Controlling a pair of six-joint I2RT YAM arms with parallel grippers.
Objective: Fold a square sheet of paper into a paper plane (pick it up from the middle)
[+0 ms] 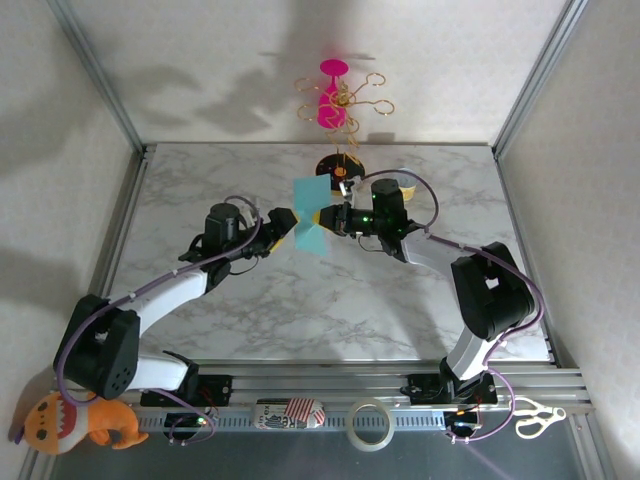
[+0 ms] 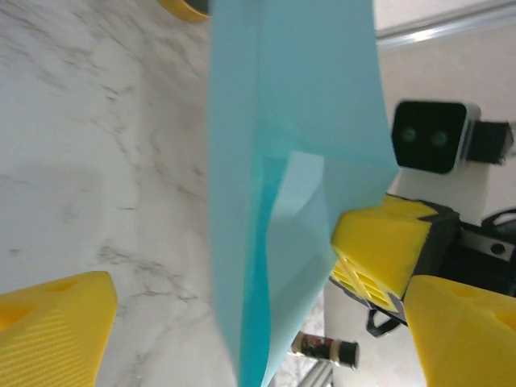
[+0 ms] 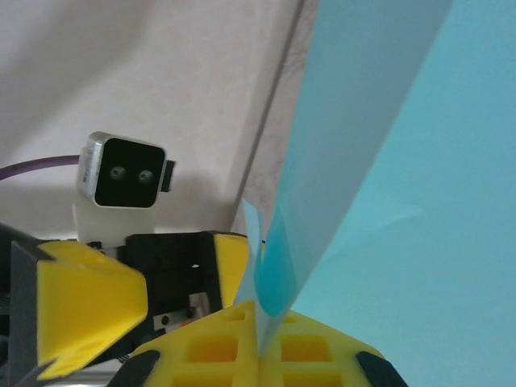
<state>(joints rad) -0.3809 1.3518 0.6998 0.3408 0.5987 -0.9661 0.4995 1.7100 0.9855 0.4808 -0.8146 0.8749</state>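
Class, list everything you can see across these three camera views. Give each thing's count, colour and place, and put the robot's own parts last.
square sheet of paper: 1, teal-blue, one flap folded, held up over the table's middle
stand: 1, gold wire loops with a pink wine glass hanging upside down, round black-and-yellow base, back centre of the table
table: 1, white-grey marble
plush toy: 1, orange, near-left corner
striped item: 1, red and white, near rail
tape roll: 1, pale, near rail, centre
scissors: 1, pale, near-right corner
left gripper: 1, yellow fingers open either side of the paper
right gripper: 1, yellow fingers shut on the paper
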